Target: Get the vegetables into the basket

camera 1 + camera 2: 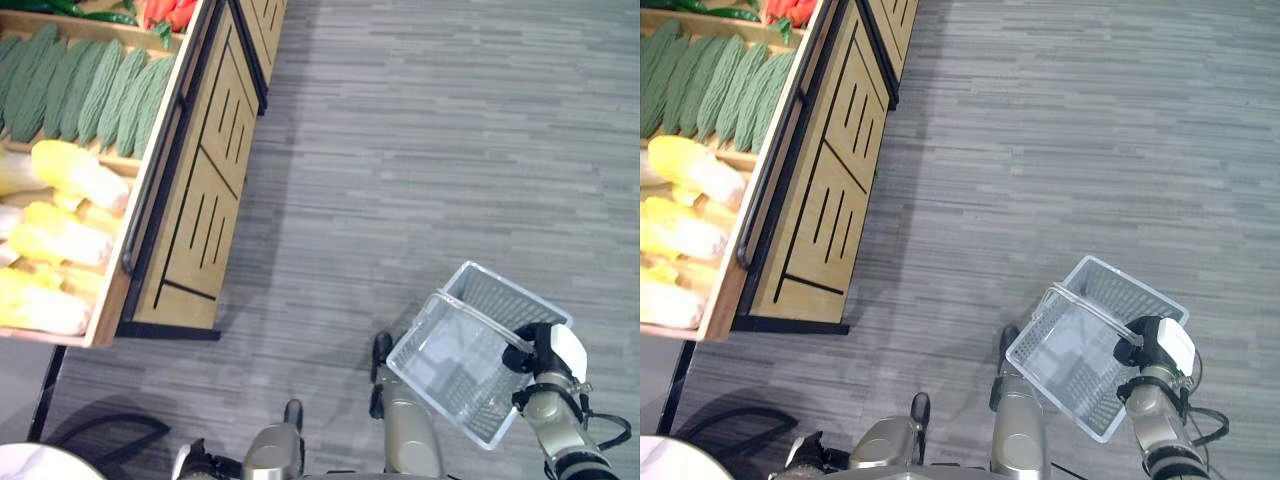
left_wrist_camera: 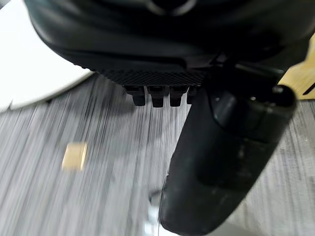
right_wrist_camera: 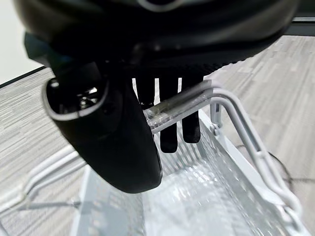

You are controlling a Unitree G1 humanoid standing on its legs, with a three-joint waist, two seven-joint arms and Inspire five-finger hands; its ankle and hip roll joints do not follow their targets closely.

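Note:
Vegetables lie in a wooden display stand (image 1: 205,190) at the left. There are ridged green gourds (image 1: 90,85), pale yellow cabbages (image 1: 70,215) and red peppers (image 1: 168,12). A clear plastic basket (image 1: 455,365) hangs empty at the lower right, well away from the stand. My right hand (image 1: 545,350) is shut on its handle (image 3: 182,105), fingers behind the bar and thumb (image 3: 113,142) in front. My left hand (image 2: 147,49) hangs well above the floor with relaxed fingers, holding nothing.
Grey striped carpet (image 1: 430,150) stretches between the stand and the basket. A white rounded object (image 1: 30,462) sits at the lower left beside a black frame leg (image 1: 45,395). A small tan square (image 2: 75,156) lies on the floor under the left hand.

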